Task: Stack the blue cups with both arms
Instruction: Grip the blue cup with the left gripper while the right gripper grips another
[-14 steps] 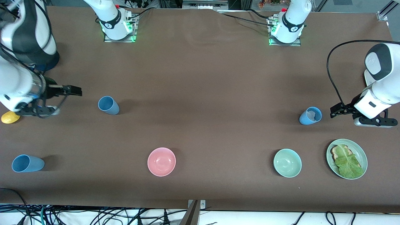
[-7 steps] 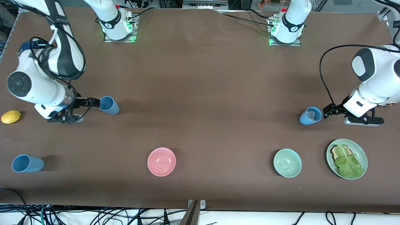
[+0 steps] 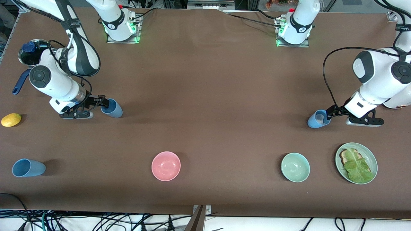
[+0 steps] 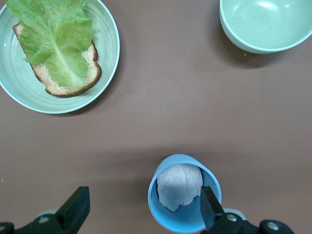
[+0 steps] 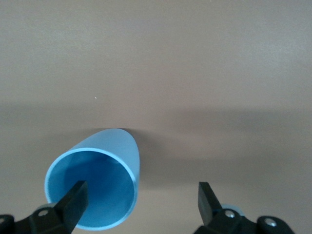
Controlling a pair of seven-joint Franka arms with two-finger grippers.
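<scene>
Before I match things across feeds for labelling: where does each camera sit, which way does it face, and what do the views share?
Front view: high across the table, facing both bases; shows both arms, the left gripper and the right gripper, each at a blue cup.
Left wrist view: on the left wrist, looking down at the cup with the white lump, green bowl and lettuce plate; own open gripper shows.
Right wrist view: on the right wrist, looking down at the empty cup; own open gripper shows.
Shared: front and left wrist views both show cup, bowl and plate.
</scene>
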